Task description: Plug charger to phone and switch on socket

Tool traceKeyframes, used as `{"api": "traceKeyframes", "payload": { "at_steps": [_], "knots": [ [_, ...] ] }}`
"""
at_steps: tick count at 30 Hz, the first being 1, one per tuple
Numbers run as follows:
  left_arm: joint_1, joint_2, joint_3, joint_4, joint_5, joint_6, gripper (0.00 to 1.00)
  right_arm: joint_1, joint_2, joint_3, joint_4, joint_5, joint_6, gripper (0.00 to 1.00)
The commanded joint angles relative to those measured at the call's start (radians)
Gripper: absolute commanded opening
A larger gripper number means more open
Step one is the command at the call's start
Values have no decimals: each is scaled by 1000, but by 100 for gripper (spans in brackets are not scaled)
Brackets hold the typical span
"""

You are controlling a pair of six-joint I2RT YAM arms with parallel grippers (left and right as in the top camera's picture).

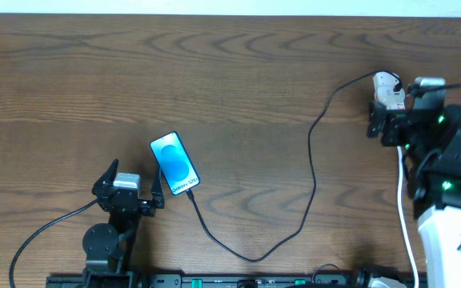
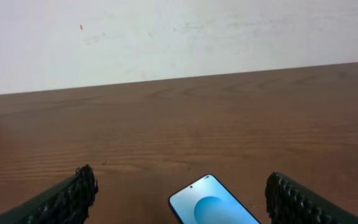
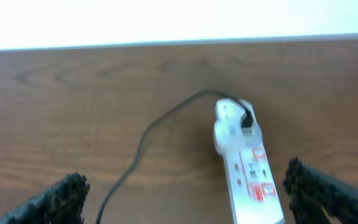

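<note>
The phone (image 1: 174, 164) lies face up on the table with its blue screen lit. It also shows at the bottom of the left wrist view (image 2: 213, 205). The black charger cable (image 1: 310, 168) runs from the phone's lower edge in a loop to the white socket strip (image 1: 386, 86) at the far right. My left gripper (image 1: 131, 182) is open just below-left of the phone, which lies clear of its fingers (image 2: 182, 202). My right gripper (image 1: 394, 108) is open over the socket strip (image 3: 248, 171). The strip lies near its right finger, and the cable (image 3: 140, 143) is plugged in at the strip's far end.
The brown wooden table (image 1: 230, 88) ends at a white wall along the far edge. The socket's white cord (image 1: 402, 208) runs down the right side beside my right arm. A black rail (image 1: 230, 280) runs along the front edge.
</note>
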Motion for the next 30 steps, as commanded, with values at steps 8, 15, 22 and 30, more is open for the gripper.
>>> {"api": "traceKeyframes", "payload": {
  "at_steps": [8,15,22,30],
  "knots": [
    [5,-7,-29,-15,13,-9,89,66,-257,-351,344,-4,4,99],
    [5,-7,-29,-14,13,-8,89,82,-411,-493,383,10,3,99],
    [5,-7,-29,-14,13,-8,89,82,-583,-620,388,11,3,99],
    [5,-7,-29,-14,13,-8,89,110,-793,-757,394,13,3,99]
  ]
}}
